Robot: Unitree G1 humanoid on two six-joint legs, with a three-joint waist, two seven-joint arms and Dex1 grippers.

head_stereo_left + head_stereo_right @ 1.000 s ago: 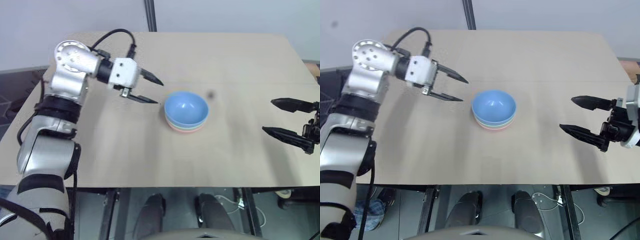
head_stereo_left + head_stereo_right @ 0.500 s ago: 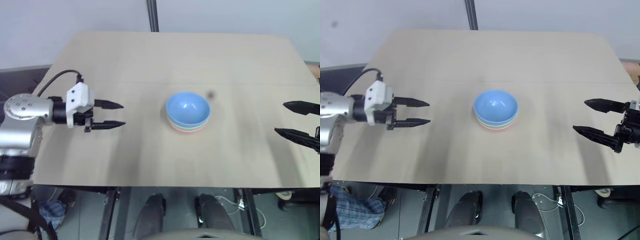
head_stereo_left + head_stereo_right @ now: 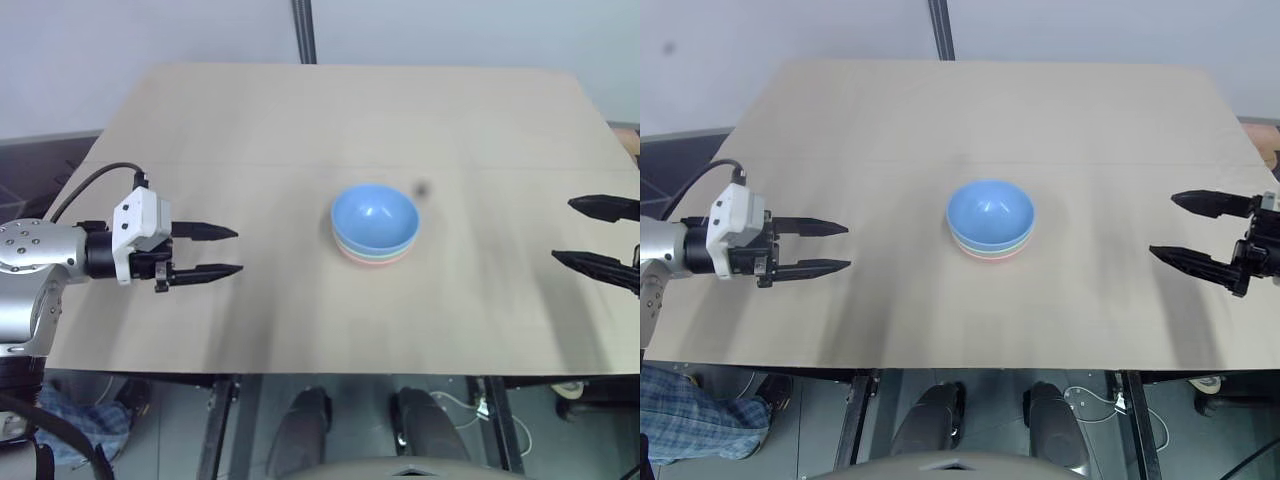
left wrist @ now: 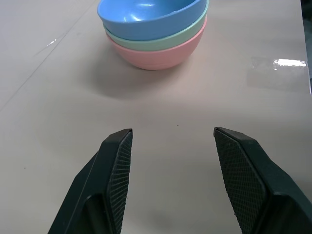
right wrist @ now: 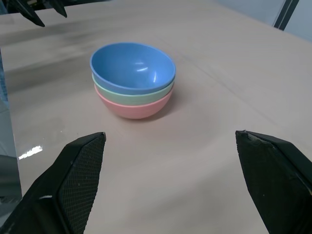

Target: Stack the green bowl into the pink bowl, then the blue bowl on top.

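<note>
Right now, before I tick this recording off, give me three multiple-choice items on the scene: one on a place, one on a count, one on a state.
1. Where does the stack of bowls stand?
A. near the middle of the tan wooden table
B. at the table's left edge
C. in the right pincer

2. How many bowls are in the stack?
A. one
B. two
C. three

3. What state is the left pincer in?
A. shut on a bowl
B. open and holding nothing
C. resting inside the top bowl

Answers: 1 A, the tan wooden table shows bare surface all round the stack. 2 C, the round sky-blue plastic bowl sits in the mint-green bowl, which sits in the salmon-pink bowl. 3 B, the left pincer has its fingers apart, off to the stack's left.
</note>
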